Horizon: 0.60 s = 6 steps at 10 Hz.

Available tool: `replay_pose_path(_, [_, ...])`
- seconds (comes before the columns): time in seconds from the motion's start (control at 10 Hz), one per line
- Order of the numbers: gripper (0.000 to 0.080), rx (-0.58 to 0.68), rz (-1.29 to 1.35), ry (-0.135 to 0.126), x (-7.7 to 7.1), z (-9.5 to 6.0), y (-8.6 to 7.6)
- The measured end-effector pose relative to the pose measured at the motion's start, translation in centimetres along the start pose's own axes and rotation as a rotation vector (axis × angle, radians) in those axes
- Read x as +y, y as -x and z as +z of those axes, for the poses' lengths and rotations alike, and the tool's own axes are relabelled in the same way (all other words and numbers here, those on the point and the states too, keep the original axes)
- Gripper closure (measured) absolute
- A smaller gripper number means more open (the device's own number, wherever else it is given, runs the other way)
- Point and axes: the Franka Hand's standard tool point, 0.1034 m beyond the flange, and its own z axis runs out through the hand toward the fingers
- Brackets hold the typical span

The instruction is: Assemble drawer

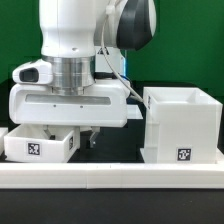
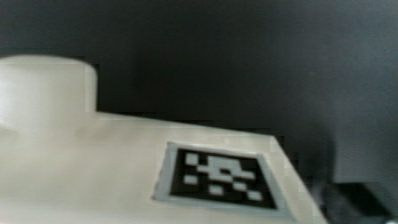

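The tall white housing [image 1: 180, 123] stands at the exterior view's right, open at the top, with a square tag low on its front. A low white tray [image 1: 40, 144] with a tag sits at the left, directly under my gripper [image 1: 80, 137], which is lowered onto the tray's right end. One dark finger [image 1: 91, 136] shows inside the tray; the other is outside its right wall. In the wrist view the tray's face [image 2: 107, 160] fills the lower left of the picture, very close, with its round knob [image 2: 45, 88] and a tag [image 2: 222, 176]. One dark fingertip shows there at the bottom right corner.
A long low white rail [image 1: 110, 172] runs across the front of the black table. Another white part [image 1: 4, 132] peeks in at the exterior view's left edge. A green wall stands behind.
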Motion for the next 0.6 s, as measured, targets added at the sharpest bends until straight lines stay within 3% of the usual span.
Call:
replay_pose_path(0.2, [0.0546,0.0,-0.001,0.0,0.02,0.0,0.0])
replay_pose_path(0.3, [0.0546,0.0,-0.001,0.0,0.03,0.0,0.0])
replay_pose_path(0.4, [0.0731,0.0,-0.001,0.0,0.03,-0.01,-0.02])
replay_pose_path(0.6, [0.0759,0.001,-0.002,0.0,-0.07,-0.03,-0.05])
